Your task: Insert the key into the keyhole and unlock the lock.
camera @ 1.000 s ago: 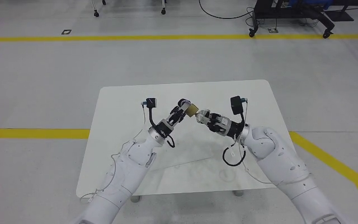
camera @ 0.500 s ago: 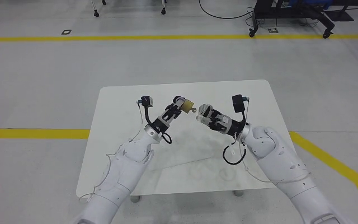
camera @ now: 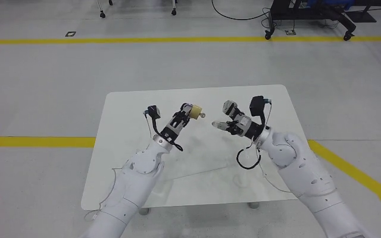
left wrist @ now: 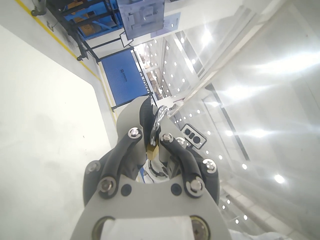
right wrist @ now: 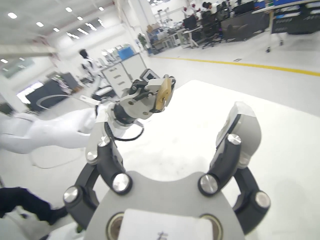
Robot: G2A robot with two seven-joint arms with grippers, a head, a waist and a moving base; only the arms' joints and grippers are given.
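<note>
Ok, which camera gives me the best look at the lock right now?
The right wrist view: the lock turns a broad brass face, with what looks like the keyhole, toward that camera. In the left wrist view it is a brass sliver wedged in the left gripper. In the top view it is small, details unreadable.

White table [camera: 119,172] on grey floor [camera: 59,77], yellow lines [camera: 149,40] across it, dark wheeled cart [camera: 312,13] far behind.
</note>
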